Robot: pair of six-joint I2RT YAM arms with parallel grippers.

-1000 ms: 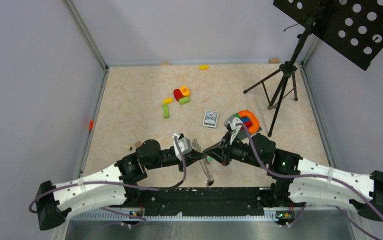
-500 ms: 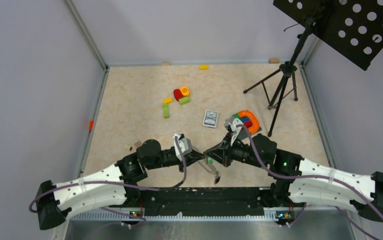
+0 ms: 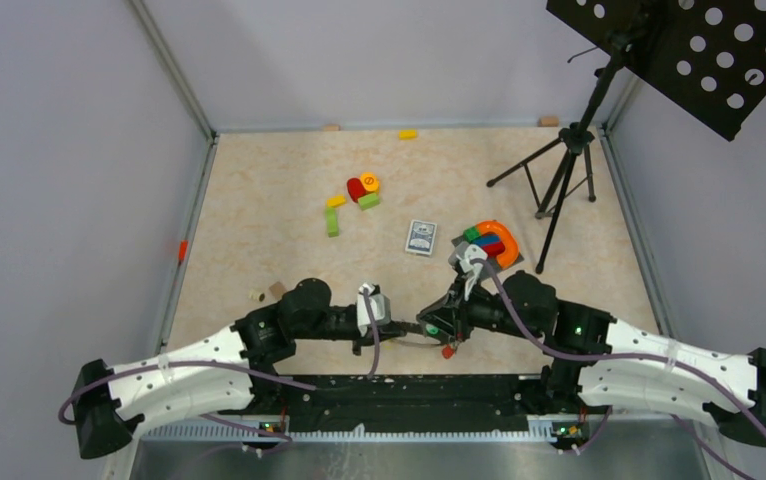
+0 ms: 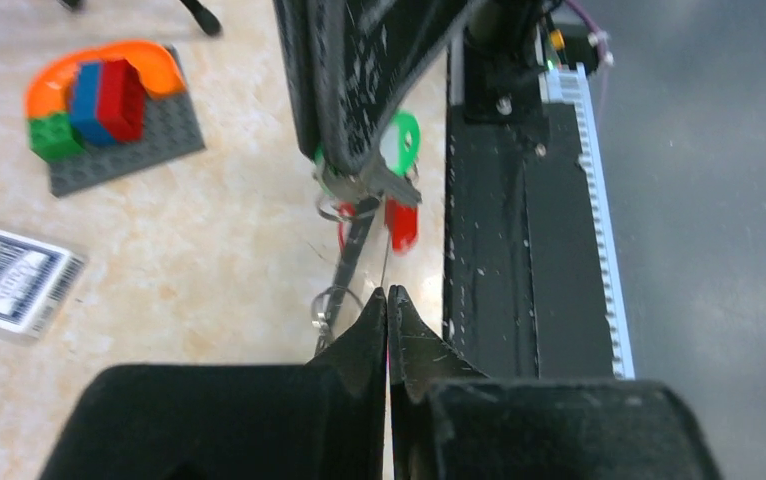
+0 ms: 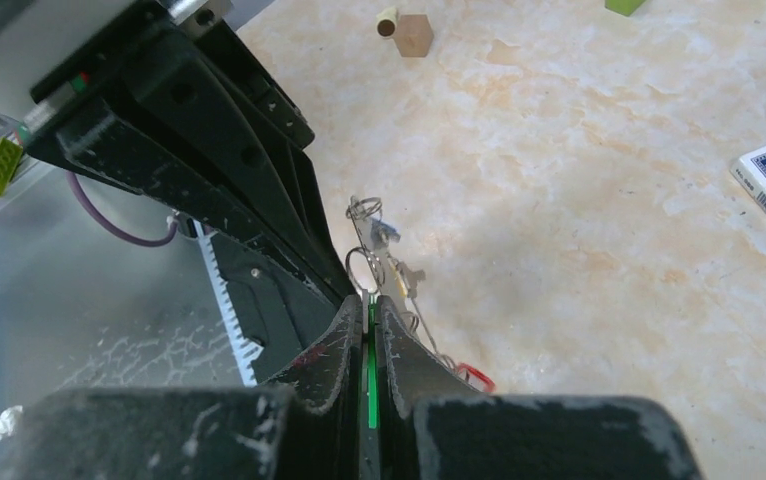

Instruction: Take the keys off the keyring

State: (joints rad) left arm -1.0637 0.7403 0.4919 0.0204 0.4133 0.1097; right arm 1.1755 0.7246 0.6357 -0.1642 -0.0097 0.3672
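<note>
Top external view: both arms reach inward and meet near the front edge of the table (image 3: 259, 200). The left gripper (image 3: 402, 330) and right gripper (image 3: 431, 325) are almost tip to tip. The keyring (image 3: 414, 342) shows only as a thin grey arc between them, and a red tag (image 3: 447, 351) hangs just below the right fingers. The wrists cover the grasp points. Farther back and well apart lie a card box (image 3: 420, 237), an orange arch block (image 3: 505, 240), a cluster of coloured blocks (image 3: 362, 190) and a tripod stand (image 3: 559, 190).

Left wrist view: the left fingers are pressed together on the thin wire of the keyring. The right gripper's dark finger comes down from above and hides part of the keys (image 4: 384, 190), which bunch at its tip with small split rings. A green tag (image 4: 400, 142) shows behind them, the red tag below. The black base rail (image 4: 519, 250) runs just beside them.

Right wrist view: the right fingers are clamped flat on the green tag. The left arm fills the upper left and blocks that side. Keys and small rings dangle just past the tips, above the table. Two wooden pieces (image 5: 409, 28) sit far off.
</note>
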